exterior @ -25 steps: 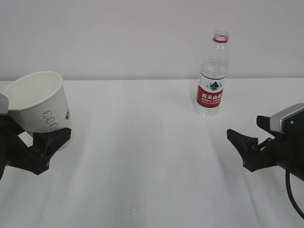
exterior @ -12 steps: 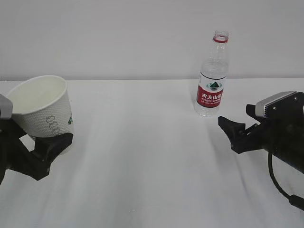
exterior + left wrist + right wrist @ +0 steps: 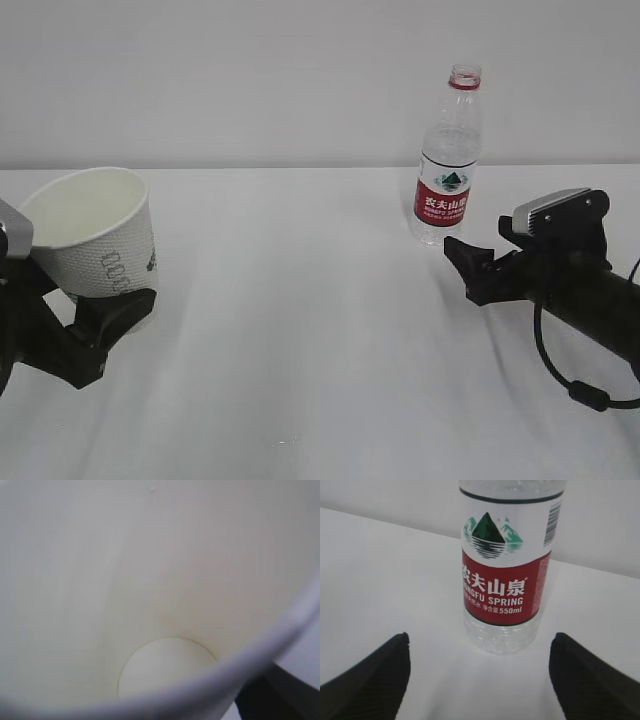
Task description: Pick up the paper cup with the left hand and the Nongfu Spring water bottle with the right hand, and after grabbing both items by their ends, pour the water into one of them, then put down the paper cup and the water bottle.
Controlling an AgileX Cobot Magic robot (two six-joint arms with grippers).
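paper cup (image 3: pixel 95 235): white, dotted, tilted | Nongfu Spring water bottle (image 3: pixel 446 160): clear, red-labelled, capless

Paper cup (image 3: pixel 95 235) left, water bottle (image 3: pixel 447 165) right

- paper cup (image 3: pixel 95 240): white, dotted embossing, dark lettering, small green-black logo; pale cream is seen inside
- Nongfu Spring water bottle (image 3: pixel 446 160): clear ridged plastic, red label with white characters, green mountain logo above, red neck ring
- table (image 3: pixel 300 330) under the bottle: plain white
- both grippers: black with light grey blocks
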